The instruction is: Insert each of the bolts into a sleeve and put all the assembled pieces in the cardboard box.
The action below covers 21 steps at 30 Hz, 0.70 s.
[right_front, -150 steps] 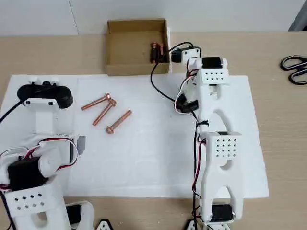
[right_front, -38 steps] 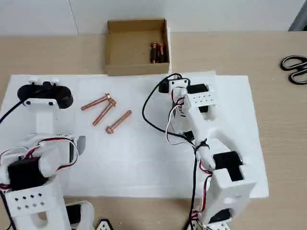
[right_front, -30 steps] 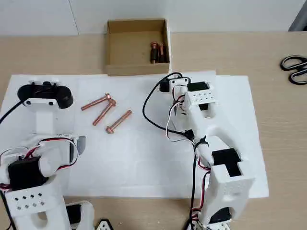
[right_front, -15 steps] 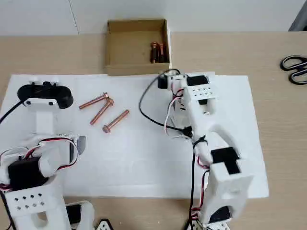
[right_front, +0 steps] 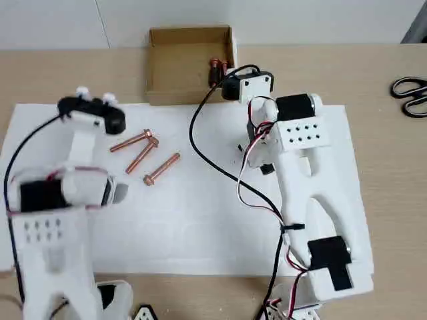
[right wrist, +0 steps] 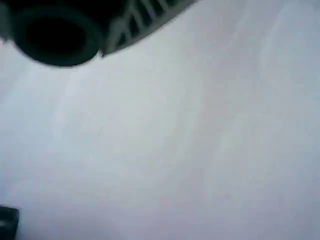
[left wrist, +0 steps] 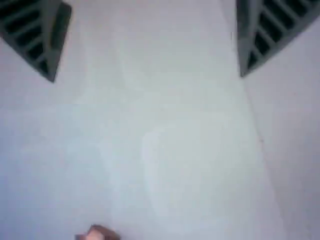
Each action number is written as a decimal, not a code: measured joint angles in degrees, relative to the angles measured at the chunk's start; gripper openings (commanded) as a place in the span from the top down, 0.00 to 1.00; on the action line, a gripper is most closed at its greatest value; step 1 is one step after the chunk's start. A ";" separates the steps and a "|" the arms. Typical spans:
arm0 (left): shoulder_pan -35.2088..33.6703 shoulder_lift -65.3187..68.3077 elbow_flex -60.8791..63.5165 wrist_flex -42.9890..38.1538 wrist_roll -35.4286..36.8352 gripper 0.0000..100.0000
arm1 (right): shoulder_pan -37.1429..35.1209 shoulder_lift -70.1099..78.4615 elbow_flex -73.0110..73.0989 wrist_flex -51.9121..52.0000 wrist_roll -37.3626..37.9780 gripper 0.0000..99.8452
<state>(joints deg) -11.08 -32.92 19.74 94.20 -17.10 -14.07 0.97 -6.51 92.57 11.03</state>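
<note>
Looking down on a robotics lab workbench.
Two white printed arms (right_front: 303, 167) trailing loose wires (right_front: 192, 137) are sitting on a foam sheet (right_front: 200, 220) covering a wooden table (right_front: 373, 67); scissors (right_front: 410, 93) are lying at 2 o'clock.

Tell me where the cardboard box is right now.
High view: the box sits on the bare table just past the white sheet's far edge, left of centre; three loose bolts lie on the sheet, nearer the robot.
</note>
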 measured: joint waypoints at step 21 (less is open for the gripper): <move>5.63 63.38 -44.75 -2.99 -9.76 0.86 | 0.00 -0.09 0.00 0.53 0.00 1.00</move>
<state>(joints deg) -5.45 30.46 -25.01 91.21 -26.86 -14.07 0.88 -6.51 93.10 11.03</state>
